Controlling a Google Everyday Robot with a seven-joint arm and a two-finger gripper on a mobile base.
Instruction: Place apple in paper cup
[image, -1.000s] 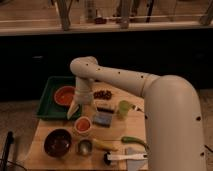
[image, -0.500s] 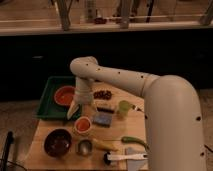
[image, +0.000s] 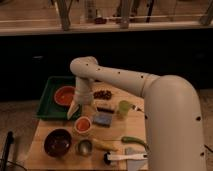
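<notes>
A white paper cup (image: 82, 131) stands on the wooden table (image: 45, 127), just in front of the green tray. A red-orange round thing (image: 82, 123) that looks like the apple shows inside its rim. My gripper (image: 74, 108) hangs from the big white arm (image: 120, 77). It points down over the tray's front right corner, just behind and left of the cup. I cannot tell whether it touches the cup.
A green tray (image: 47, 102) holds an orange bowl (image: 65, 94). On the table are a dark bowl (image: 57, 142), a metal cup (image: 84, 147), a blue block (image: 104, 119), a green cup (image: 123, 108), dark pieces (image: 102, 94), a green chili (image: 134, 141) and a white utensil (image: 125, 157).
</notes>
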